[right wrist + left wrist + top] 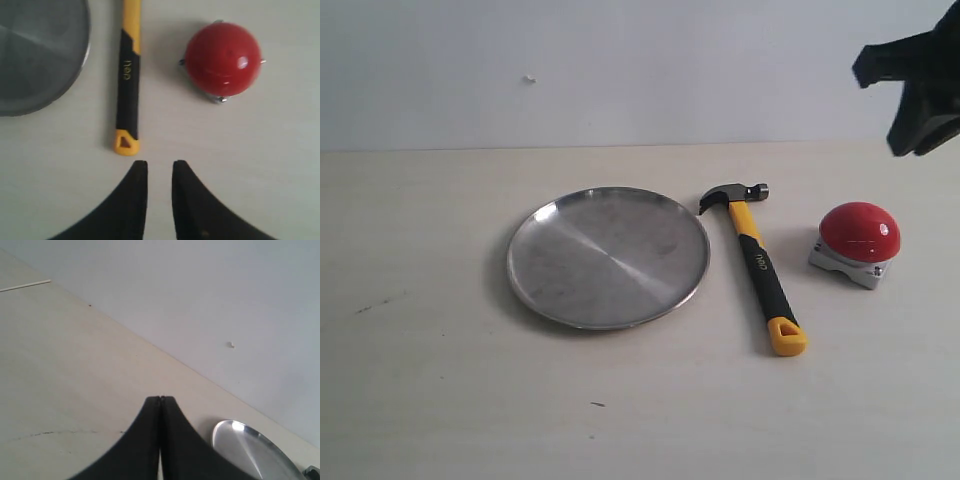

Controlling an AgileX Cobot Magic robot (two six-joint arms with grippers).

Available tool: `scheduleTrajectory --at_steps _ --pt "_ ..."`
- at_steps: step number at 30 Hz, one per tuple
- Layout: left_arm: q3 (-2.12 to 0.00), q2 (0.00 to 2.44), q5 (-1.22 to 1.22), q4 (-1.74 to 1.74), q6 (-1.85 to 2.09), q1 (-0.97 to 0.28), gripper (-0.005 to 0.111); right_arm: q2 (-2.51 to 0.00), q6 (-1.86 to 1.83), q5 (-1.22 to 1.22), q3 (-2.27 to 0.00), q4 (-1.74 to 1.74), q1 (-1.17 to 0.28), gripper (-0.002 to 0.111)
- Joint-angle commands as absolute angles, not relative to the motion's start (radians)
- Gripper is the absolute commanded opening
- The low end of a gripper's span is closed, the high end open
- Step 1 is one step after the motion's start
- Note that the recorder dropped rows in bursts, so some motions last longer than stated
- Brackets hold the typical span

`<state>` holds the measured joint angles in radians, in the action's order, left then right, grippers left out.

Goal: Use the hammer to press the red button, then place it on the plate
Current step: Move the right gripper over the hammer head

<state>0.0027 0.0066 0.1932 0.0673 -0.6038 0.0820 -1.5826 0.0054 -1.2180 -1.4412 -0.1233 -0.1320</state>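
Observation:
The hammer [757,262] lies flat on the table between the plate [608,256] and the red button [860,232], dark head toward the wall, yellow looped end toward the front. My right gripper [878,108] hangs high at the far right, above and behind the button. In the right wrist view it [160,164] is open with nothing between its fingers, a short way off the hammer's [127,75] looped end; the button [223,57] and plate [35,55] flank the handle. My left gripper [160,398] is shut and empty above bare table, the plate [255,450] off to one side.
A pale wall [620,70] runs along the back edge of the light wooden table [440,400]. The table bears a few small dark marks [380,302] at the left. The left arm is outside the exterior view.

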Motion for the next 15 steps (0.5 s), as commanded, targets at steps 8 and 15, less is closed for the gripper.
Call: scheduleTrajectory --at_steps 8,15 --pt "0.000 0.000 0.190 0.067 -0.601 0.078 0.000 -1.746 0.000 -1.221 -1.451 -0.213 -0.158 0.046" --pt "0.000 0.000 0.190 0.067 -0.601 0.078 0.000 -1.794 -0.031 -1.128 -1.451 -0.329 -0.158 0.046"
